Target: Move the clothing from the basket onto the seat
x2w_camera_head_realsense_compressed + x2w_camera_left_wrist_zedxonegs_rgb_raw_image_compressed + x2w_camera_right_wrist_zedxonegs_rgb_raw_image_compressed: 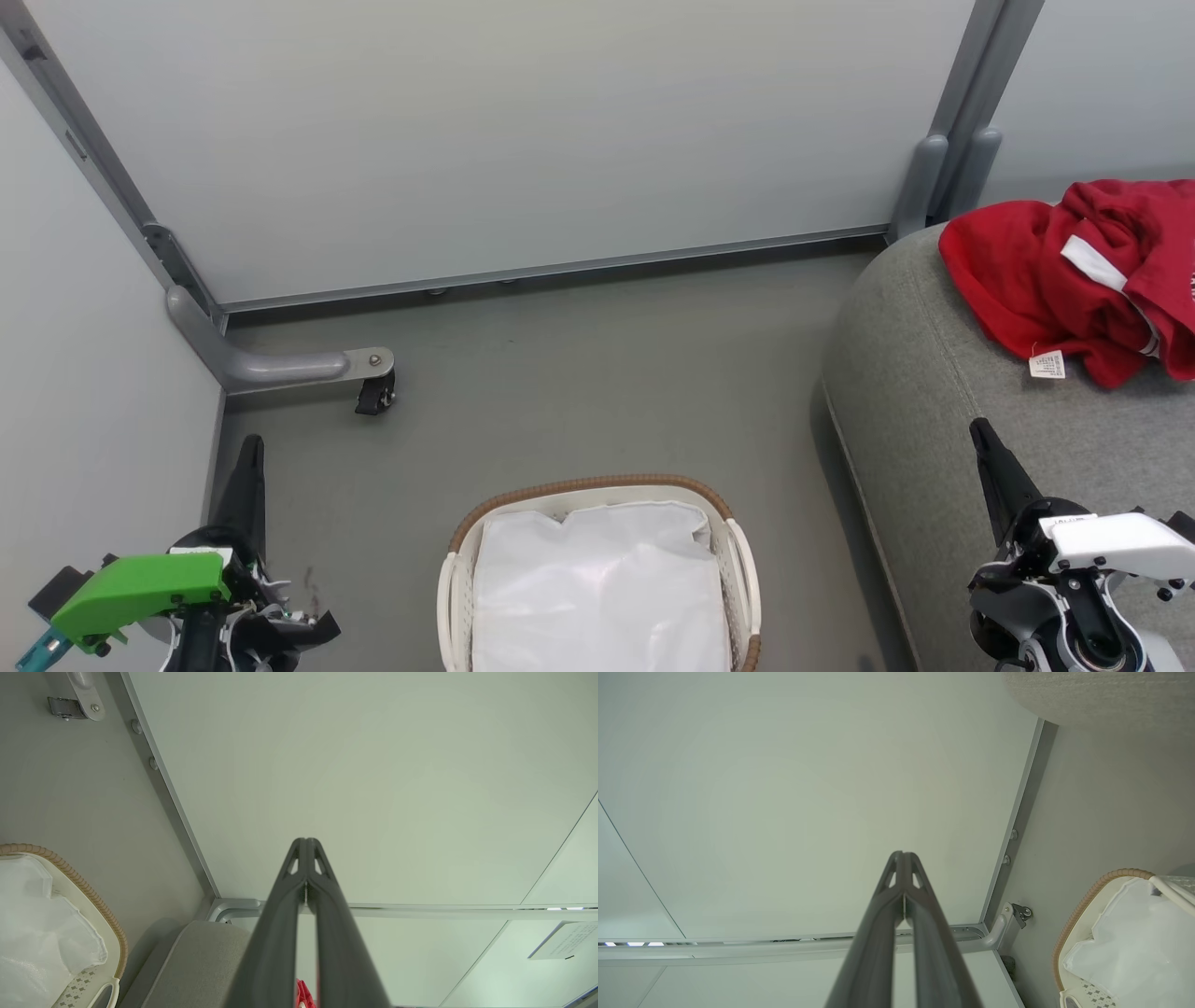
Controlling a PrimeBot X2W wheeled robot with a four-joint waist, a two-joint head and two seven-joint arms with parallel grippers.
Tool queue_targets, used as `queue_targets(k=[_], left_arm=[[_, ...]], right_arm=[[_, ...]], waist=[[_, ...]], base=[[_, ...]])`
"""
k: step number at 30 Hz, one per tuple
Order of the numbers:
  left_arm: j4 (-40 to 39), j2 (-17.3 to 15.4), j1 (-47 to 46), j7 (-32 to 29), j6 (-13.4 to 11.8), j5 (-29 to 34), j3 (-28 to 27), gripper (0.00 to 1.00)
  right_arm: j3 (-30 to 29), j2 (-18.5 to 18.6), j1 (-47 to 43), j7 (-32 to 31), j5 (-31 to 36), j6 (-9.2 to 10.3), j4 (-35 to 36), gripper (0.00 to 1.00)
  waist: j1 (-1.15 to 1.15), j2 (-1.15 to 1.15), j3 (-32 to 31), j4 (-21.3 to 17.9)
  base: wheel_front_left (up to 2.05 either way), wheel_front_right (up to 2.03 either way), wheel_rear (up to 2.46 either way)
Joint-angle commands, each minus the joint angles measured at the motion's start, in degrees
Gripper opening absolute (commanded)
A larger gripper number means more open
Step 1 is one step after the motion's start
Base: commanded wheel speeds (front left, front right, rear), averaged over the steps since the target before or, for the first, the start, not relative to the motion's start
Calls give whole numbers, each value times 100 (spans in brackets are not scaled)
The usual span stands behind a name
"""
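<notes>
Left gripper [248, 467] closed, holding nothing, raised near left partition; right gripper [988, 457] closed, holding nothing, over seat [915, 392] edge. Clothing [1046, 271] heaped on seat, well apart from basket. White liner [597, 579] in basket. Likely wrap-up: check under liner, avoid snagging heap.

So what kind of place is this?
Probably a partitioned test bay staged as a home corner: pale partition panels, one foot on a caster, bare grey floor, grey seat and basket.

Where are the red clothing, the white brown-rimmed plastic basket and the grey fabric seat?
red clothing [1018, 271], head view, crumpled red fabric.
white brown-rimmed plastic basket [597, 480], head view, far rim.
grey fabric seat [915, 373], head view, rounded bare corner.
</notes>
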State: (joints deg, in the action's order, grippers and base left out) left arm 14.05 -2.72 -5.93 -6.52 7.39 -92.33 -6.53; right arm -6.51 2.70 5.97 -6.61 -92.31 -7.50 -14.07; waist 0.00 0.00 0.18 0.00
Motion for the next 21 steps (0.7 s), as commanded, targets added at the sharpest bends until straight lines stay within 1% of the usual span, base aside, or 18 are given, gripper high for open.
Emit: queue_targets(k=[1, 21], left_arm=[[-9, -30, -61, -21, 22, -19, -12, 0], [-8, -30, -61, -20, 22, -19, -12, 0]], right_arm=[[-10, 35, 44, -5, -21, 2, 19, 0], [-9, 35, 44, -5, -21, 2, 19, 0]], waist=[[0, 0, 0, 0], [0, 0, 0, 0]], base=[[0, 0, 0], [0, 0, 0]])
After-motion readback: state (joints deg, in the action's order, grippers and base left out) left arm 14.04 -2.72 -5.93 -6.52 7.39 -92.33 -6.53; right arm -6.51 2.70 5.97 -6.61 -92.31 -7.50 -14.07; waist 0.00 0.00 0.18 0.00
